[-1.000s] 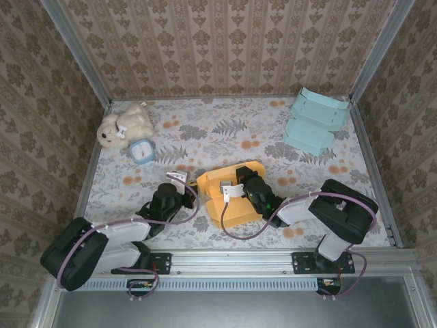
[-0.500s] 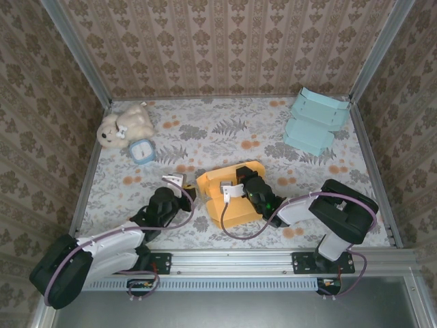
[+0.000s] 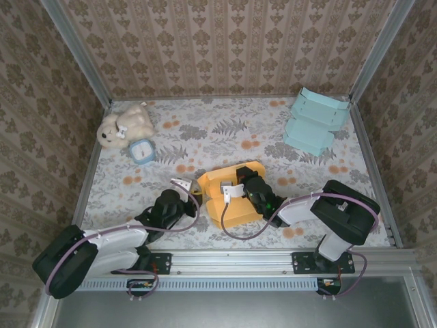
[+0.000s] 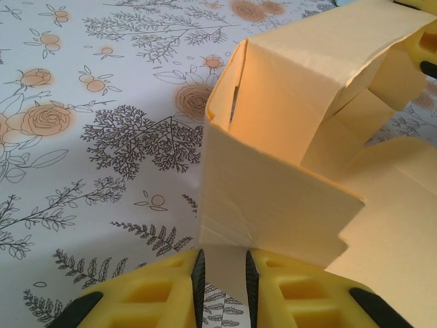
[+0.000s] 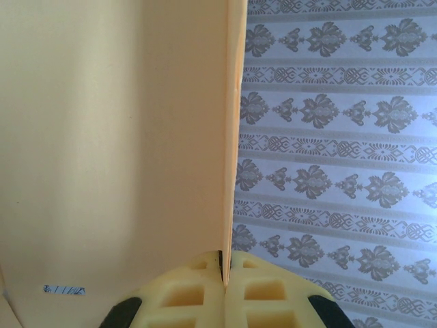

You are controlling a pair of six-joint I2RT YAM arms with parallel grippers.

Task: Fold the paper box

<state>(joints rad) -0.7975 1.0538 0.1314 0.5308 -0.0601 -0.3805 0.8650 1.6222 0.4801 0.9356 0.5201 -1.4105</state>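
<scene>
The orange paper box (image 3: 229, 198) lies partly folded at the table's near middle. In the left wrist view its upright wall (image 4: 273, 205) stands just ahead of my left gripper (image 4: 223, 263), whose jaws are a little apart with a flap of the box visible between them. From above, the left gripper (image 3: 190, 197) sits at the box's left side. My right gripper (image 3: 235, 191) reaches in from the right. In the right wrist view the right gripper (image 5: 226, 263) is shut on the edge of an upright box panel (image 5: 123, 137).
A cream teddy bear (image 3: 126, 124) and a small blue-and-white object (image 3: 142, 151) lie at the back left. A light blue folded box (image 3: 315, 119) stands at the back right. Papered walls close in three sides; a metal rail (image 3: 232, 258) runs along the near edge.
The left arm has shifted slightly beside the box and its jaws have parted a little. The box and the right arm have stayed put.
</scene>
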